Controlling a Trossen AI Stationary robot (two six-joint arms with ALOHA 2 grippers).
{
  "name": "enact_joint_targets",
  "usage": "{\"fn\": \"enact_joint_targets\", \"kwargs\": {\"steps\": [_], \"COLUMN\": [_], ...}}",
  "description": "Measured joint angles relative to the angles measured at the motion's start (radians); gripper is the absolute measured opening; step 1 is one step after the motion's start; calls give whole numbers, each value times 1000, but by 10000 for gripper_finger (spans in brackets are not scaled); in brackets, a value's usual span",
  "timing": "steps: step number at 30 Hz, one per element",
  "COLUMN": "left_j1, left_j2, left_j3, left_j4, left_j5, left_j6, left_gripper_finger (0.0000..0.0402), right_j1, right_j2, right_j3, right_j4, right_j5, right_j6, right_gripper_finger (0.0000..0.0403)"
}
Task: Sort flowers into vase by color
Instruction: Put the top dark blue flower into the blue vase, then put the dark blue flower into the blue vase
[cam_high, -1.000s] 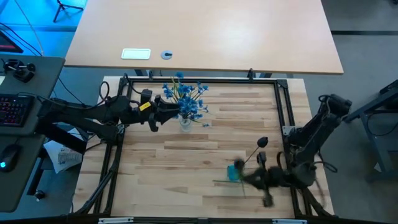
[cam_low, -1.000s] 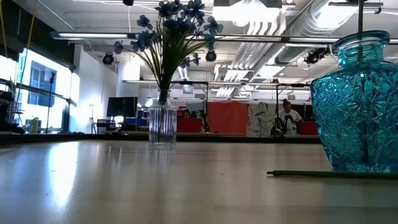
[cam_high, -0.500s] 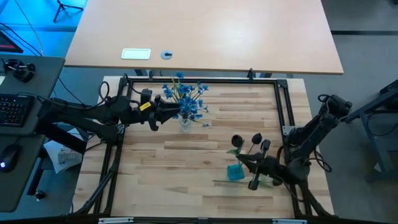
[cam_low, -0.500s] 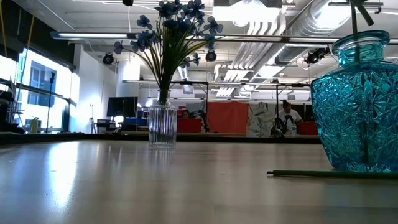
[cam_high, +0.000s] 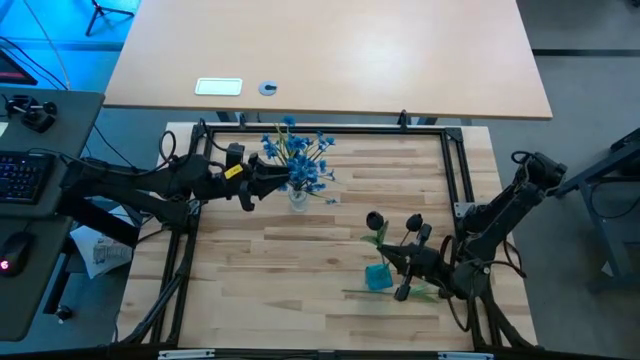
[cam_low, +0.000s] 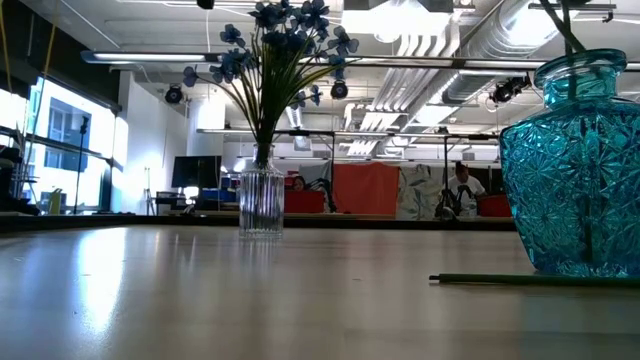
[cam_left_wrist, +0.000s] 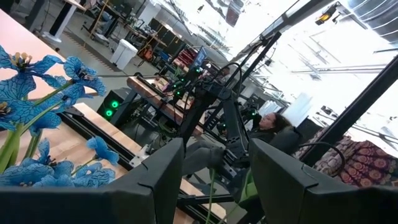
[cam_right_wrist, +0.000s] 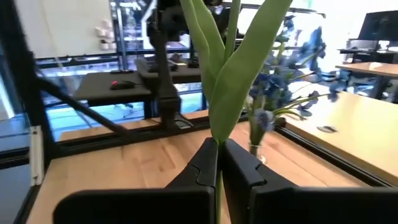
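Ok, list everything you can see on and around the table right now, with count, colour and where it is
blue flowers: one bunch, bright blue, standing in the clear vase
clear vase: one, ribbed clear glass, far left part of the work table
blue vase: one, teal cut glass, near right part of the table
dark flowers: two, near-black buds, above the blue vase
loose stem: one, green, flat on the table by the blue vase
work table: one, light wood, black frame
white card: one, on the far desk
keyboard: one, dark, left of the table
left claw: beside the clear vase, open
right claw: shut on a green stem by the blue vase
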Motion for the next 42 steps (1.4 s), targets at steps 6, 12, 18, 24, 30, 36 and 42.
{"fn": "enact_joint_targets", "kwargs": {"steps": [6,12,18,24,30,36,42], "left_j1": [0,0,0,0,0,0,0], "left_j2": [0,0,0,0,0,0,0], "left_j3": [0,0,0,0,0,0,0], "left_j4": [0,0,-6,-21,-23,-23,-30], "left_j5": [0,0,17,19,28,31,31], "left_j6": [0,-6,-6,-7,-17,-18,-17], "left_gripper_finger": [172,172,172,172,172,172,172], "right_j1": [3,37,82,101,104,125,141], "right_j2": [0,-4,-50,-82,-82,-82,-78], "right_j3": [0,0,0,0,0,72,222], "right_j4": [0,0,-3,-90,-116,-159,-594], "right_j5": [-18,-14,64,75,-159,-433,-712], "right_j6": [6,12,-51,50,244,381,789], "right_gripper_finger": [49,168,259,281,281,281,281]}}
